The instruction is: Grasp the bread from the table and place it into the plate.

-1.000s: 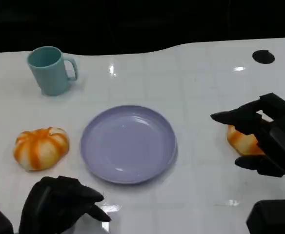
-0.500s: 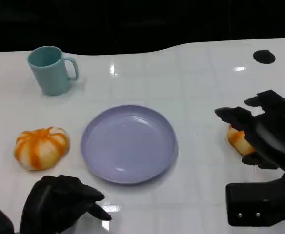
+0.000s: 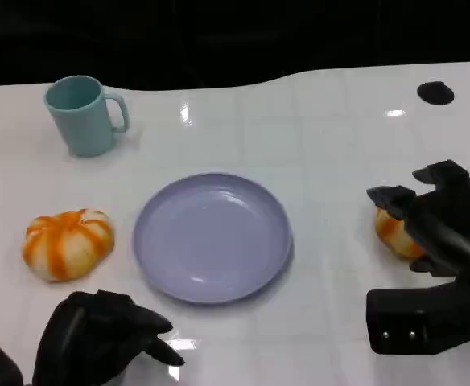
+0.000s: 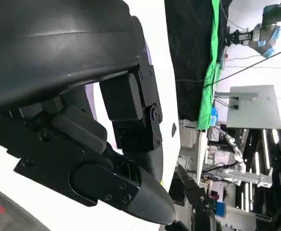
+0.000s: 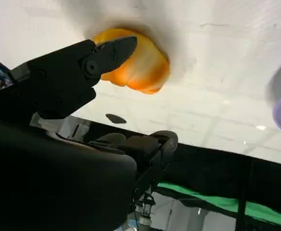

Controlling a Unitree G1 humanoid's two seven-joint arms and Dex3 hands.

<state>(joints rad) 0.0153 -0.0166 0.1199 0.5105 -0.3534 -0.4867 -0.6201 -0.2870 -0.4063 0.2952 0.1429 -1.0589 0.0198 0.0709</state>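
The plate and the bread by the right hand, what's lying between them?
Nothing: bare white table separates the plate from the bread, as the head view shows.

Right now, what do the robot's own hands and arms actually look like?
Both hands are matte black. The left hand is rounded and bulky, with blocky, screw-fastened segments in its wrist view. The right hand has angular black fingers with tapered tips and a boxy black wrist block.
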